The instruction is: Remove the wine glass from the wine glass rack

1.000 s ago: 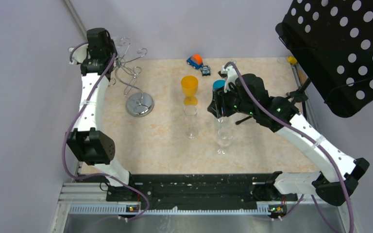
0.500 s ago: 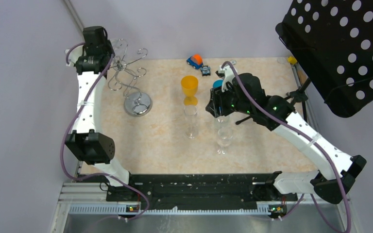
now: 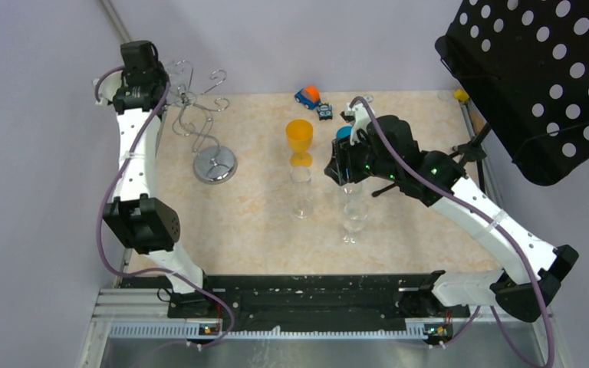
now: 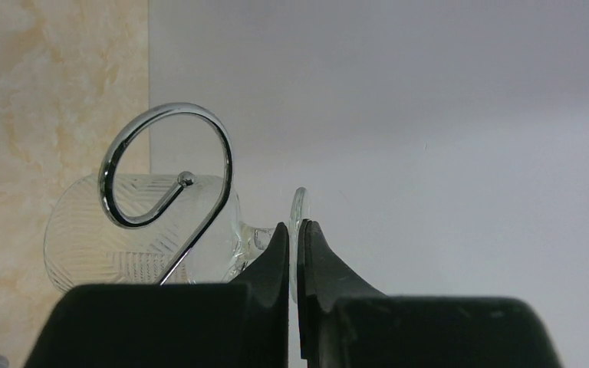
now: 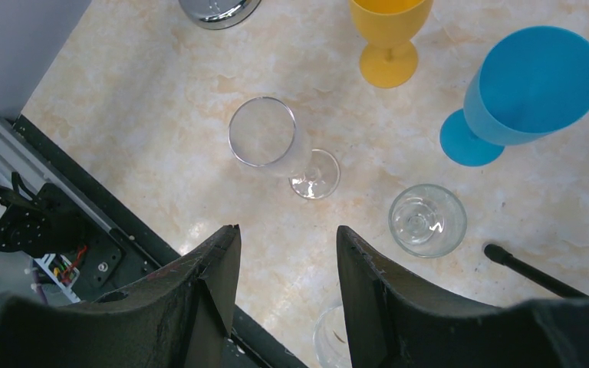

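Marbled beige counter is carrying the chrome wine glass rack at its far left. The right tool is hovering half-spread, gripping nothing. The left tool is pinching the foot of the wine glass, whose bowl is showing behind a curled rack hook.

My left arm runs up the left edge of the worktop. Its elbow sits low near the base, its forearm stretches long toward the far corner, and its wrist is raised close to the wall. My left claw is pinched almost fully together, its two fingers clamped on the thin foot of the wine glass.

My right arm slants from the near right corner in toward the middle, wrist bent over. My right claw points down, fingers about half parted with nothing between them.
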